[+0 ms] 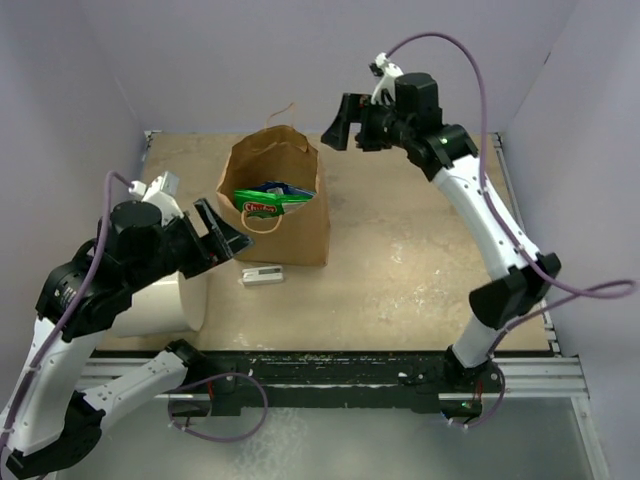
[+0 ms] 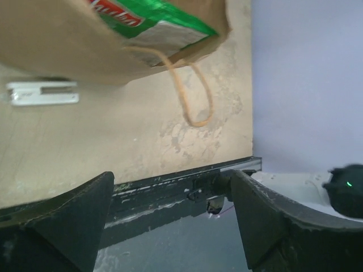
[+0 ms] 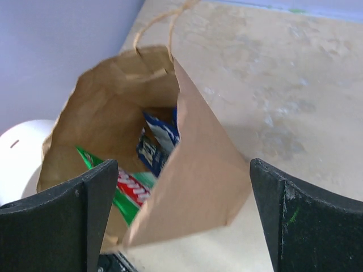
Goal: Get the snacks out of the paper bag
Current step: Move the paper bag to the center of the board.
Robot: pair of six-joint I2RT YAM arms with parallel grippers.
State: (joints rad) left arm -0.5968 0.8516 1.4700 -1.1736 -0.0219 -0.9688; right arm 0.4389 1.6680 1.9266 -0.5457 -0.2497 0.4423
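While snacks [image 1: 270, 203] fill paper bag [image 1: 300, 238], left gripper [image 1: 225, 237], right gripper [image 1: 350, 126] gape.

Plain brown paper bag [image 1: 300, 235] holds a bright green packet [image 1: 262, 205] with red-and-white logo and a blue-and-white packet [image 3: 160, 140]. Mottled beige desk [image 1: 400, 270]. My left end effector [image 1: 222, 232] and right end effector [image 1: 352, 128] are black

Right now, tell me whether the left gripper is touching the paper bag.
Apart. The left wrist view shows bare table between the open left gripper and the paper bag.
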